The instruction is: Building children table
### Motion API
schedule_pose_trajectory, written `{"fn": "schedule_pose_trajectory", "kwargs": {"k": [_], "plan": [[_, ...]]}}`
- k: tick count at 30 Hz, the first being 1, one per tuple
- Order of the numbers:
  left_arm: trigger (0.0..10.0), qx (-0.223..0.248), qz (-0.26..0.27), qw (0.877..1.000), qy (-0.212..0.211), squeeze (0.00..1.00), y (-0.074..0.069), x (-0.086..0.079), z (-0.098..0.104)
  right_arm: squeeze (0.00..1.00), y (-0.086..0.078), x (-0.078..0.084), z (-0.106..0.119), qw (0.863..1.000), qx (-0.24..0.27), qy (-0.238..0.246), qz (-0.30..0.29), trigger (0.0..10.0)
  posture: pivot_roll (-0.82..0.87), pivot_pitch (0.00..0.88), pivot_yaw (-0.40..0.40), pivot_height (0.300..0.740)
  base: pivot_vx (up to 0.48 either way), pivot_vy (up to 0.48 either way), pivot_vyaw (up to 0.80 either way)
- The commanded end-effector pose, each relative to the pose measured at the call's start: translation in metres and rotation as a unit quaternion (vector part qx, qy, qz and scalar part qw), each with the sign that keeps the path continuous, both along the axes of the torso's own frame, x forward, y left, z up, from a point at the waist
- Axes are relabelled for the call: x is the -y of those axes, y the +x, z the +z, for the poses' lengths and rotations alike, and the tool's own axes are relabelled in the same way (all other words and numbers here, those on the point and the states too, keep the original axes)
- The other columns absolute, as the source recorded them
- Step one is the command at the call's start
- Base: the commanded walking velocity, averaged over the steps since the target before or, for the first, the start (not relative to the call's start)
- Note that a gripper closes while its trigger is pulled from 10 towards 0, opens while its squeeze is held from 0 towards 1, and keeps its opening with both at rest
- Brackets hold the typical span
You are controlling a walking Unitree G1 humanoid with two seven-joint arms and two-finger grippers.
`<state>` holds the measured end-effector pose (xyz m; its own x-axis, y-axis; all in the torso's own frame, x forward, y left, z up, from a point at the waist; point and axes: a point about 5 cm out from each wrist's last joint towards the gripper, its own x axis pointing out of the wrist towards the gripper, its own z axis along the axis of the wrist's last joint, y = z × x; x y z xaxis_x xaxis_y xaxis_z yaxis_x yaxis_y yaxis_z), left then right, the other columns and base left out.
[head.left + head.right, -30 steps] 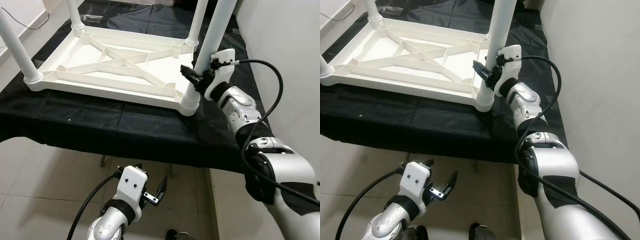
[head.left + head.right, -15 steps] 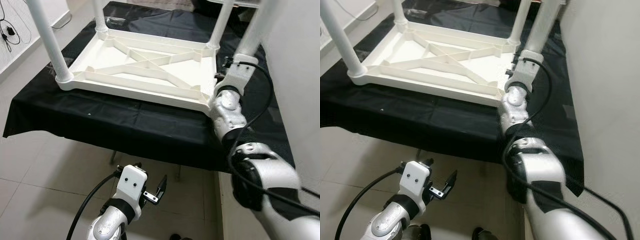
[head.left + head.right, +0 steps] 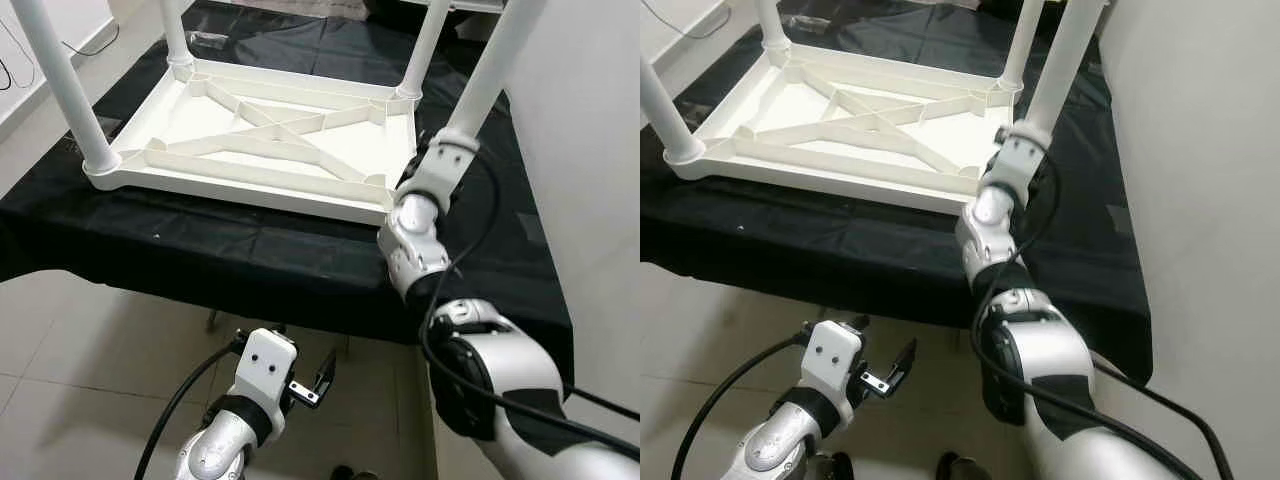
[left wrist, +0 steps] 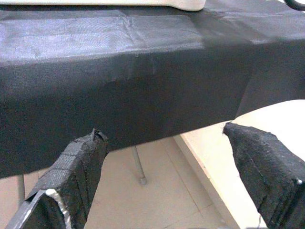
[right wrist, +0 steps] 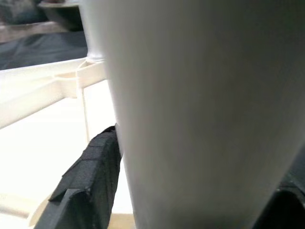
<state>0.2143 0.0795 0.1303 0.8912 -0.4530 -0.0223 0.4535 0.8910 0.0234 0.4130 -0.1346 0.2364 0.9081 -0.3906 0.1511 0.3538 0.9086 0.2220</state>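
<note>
While the white table top [image 3: 260, 135] lies upside down on the bench's black cloth [image 3: 250, 250], legs up | right gripper [image 5: 143, 181] clamped round near-right-corner leg [image 3: 490, 75] | left gripper [image 4: 167, 157] apart, idle below bench edge | judged light, stiff, smooth plastic; grip legs low, near sockets.

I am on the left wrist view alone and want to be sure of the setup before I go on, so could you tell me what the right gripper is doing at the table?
Observer: The right gripper is closed around the near right leg of the upturned white table, low down by its socket.
Operator: Thank you. Are the other legs in place?
Observer: Yes, three more legs stand upright at the other corners, such as the near left leg.
Operator: And where is my left gripper relative to the table?
Observer: The left gripper hangs open below the black cloth, over the tiled floor.
</note>
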Motion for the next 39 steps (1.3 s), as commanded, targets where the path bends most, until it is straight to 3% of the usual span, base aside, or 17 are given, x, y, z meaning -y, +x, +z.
{"fn": "schedule_pose_trajectory", "kwargs": {"k": [1, 4, 6, 10, 13, 17, 19, 21, 23, 26, 32, 35, 36, 39], "plan": [[10.0, -0.013, -0.001, 1.000, 0.004, 0.00, -0.003, 0.002, -0.008, 0.00, 0.001, 0.008, 0.010, 0.997, 0.048, -0.005, 0.061, 10.0, 0.12, 0.222, -0.093, 0.740, 0.000, 0.000, 0.00], [10.0, -0.011, 0.000, 1.000, 0.002, 0.00, -0.003, 0.002, -0.008, 0.00, 0.002, 0.012, 0.009, 0.989, 0.061, -0.006, 0.133, 10.0, 0.12, 0.217, -0.092, 0.740, 0.000, 0.000, 0.00], [10.0, -0.008, -0.001, 1.000, 0.001, 0.00, -0.003, 0.001, -0.008, 0.00, 0.001, 0.017, 0.008, 0.972, 0.071, -0.010, 0.225, 10.0, 0.12, 0.212, -0.089, 0.740, 0.000, 0.000, 0.00], [10.0, 0.000, -0.002, 1.000, -0.004, 0.00, -0.003, 0.001, -0.006, 0.00, 0.000, 0.021, 0.008, 0.955, 0.075, -0.021, 0.287, 10.0, 0.11, 0.206, -0.087, 0.740, 0.000, 0.000, 0.00], [10.0, 0.022, -0.002, 1.000, -0.016, 0.00, -0.004, 0.001, -0.001, 0.00, -0.001, 0.025, 0.008, 0.923, 0.063, -0.024, 0.380, 10.0, 0.12, 0.196, -0.087, 0.740, 0.000, 0.000, 0.00], [10.0, 0.037, -0.008, 0.999, -0.022, 0.00, -0.005, 0.001, 0.003, 0.00, -0.002, 0.023, 0.011, 0.899, 0.065, -0.021, 0.433, 10.0, 0.12, 0.192, -0.089, 0.740, 0.000, 0.000, 0.00], [10.0, 0.075, -0.019, 0.996, -0.035, 0.00, -0.007, 0.005, 0.013, 0.00, -0.004, 0.016, 0.015, 0.864, 0.067, -0.026, 0.498, 10.0, 0.13, 0.190, -0.091, 0.740, 0.000, 0.000, 0.00], [10.0, 0.075, -0.019, 0.996, -0.035, 0.00, -0.007, 0.005, 0.013, 0.00, -0.004, 0.016, 0.015, 0.864, 0.067, -0.026, 0.498, 10.0, 0.13, 0.190, -0.091, 0.740, 0.000, 0.000, 0.00], [10.0, 0.097, -0.024, 0.994, -0.036, 0.00, -0.008, 0.008, 0.019, 0.00, -0.006, 0.009, 0.019, 0.840, 0.071, -0.032, 0.536, 10.0, 0.13, 0.187, -0.094, 0.740, 0.000, 0.000, 0.00], [10.0, 0.118, -0.031, 0.992, -0.029, 0.00, -0.010, 0.011, 0.022, 0.00, -0.006, 0.000, 0.026, 0.821, 0.080, -0.034, 0.564, 10.0, 0.13, 0.184, -0.096, 0.740, 0.000, 0.000, 0.00], [10.0, 0.128, -0.029, 0.991, -0.023, 0.00, -0.012, 0.012, 0.023, 0.00, -0.008, -0.007, 0.027, 0.804, 0.077, -0.040, 0.588, 10.0, 0.13, 0.191, -0.099, 0.740, 0.000, 0.000, 0.00], [10.0, 0.131, -0.030, 0.991, -0.023, 0.00, -0.012, 0.012, 0.022, 0.00, -0.012, -0.011, 0.021, 0.774, 0.070, -0.056, 0.627, 10.0, 0.13, 0.193, -0.100, 0.740, 0.000, 0.000, 0.00], [10.0, 0.131, -0.030, 0.991, -0.023, 0.00, -0.012, 0.012, 0.022, 0.00, -0.012, -0.011, 0.021, 0.774, 0.070, -0.056, 0.627, 10.0, 0.13, 0.193, -0.100, 0.740, 0.000, 0.000, 0.00], [10.0, 0.132, -0.030, 0.991, -0.023, 0.00, -0.013, 0.012, 0.022, 0.00, -0.019, -0.015, 0.012, 0.729, 0.050, -0.084, 0.677, 10.0, 0.13, 0.199, -0.100, 0.740, 0.000, 0.000, 0.00]]}}
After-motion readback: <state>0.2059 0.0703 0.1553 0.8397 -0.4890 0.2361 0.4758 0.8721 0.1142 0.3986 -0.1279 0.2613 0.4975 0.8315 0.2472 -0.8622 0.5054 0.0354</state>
